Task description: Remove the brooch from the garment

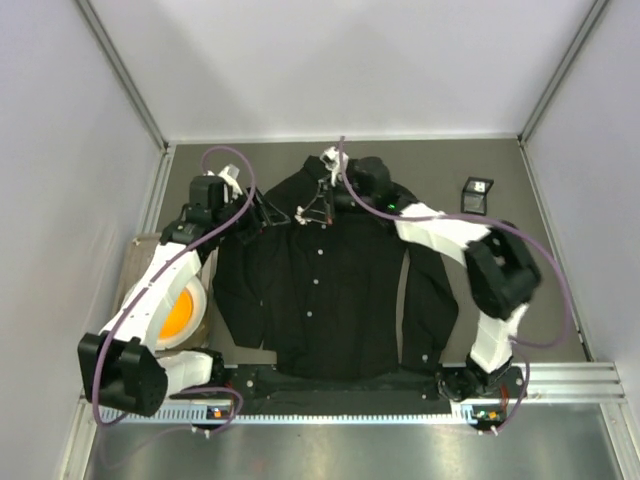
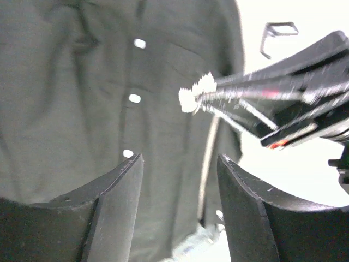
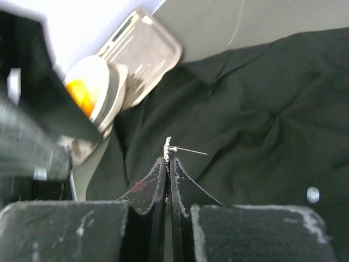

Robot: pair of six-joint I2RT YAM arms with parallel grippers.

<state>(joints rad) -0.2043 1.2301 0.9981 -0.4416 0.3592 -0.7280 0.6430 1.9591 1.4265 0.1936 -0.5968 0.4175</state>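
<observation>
The right fingers (image 3: pixel 150 188) are pressed tight together on the brooch (image 3: pixel 168 146), a small white, jagged-edged ornament pinched edge-on at their very tips. Its thin pin (image 3: pixel 191 150) sticks out sideways, bare, with the dark cloth out of focus behind it. Seen from the left wrist, the same brooch shows as a ragged white tuft at the end of those long thin fingers, which hold it over the front of the garment (image 1: pixel 330 290), near its row of small white buttons (image 2: pixel 134 99). The left fingers (image 2: pixel 117 202) stand apart with nothing between them, poised over the upper part of the button row and just short of the brooch. The garment, black and long-sleeved, lies spread flat on the grey counter (image 1: pixel 440 170), collar towards the far wall, both arms reaching over its upper part. To its left, at the counter's edge, a white bowl (image 3: pixel 103 87) holding something orange (image 3: pixel 82 95) sits on a pale grey tray (image 3: pixel 144 52). Well off to the right of the collar lies a small black box (image 1: pixel 477 192); the pale marking on its top is too small to read.
</observation>
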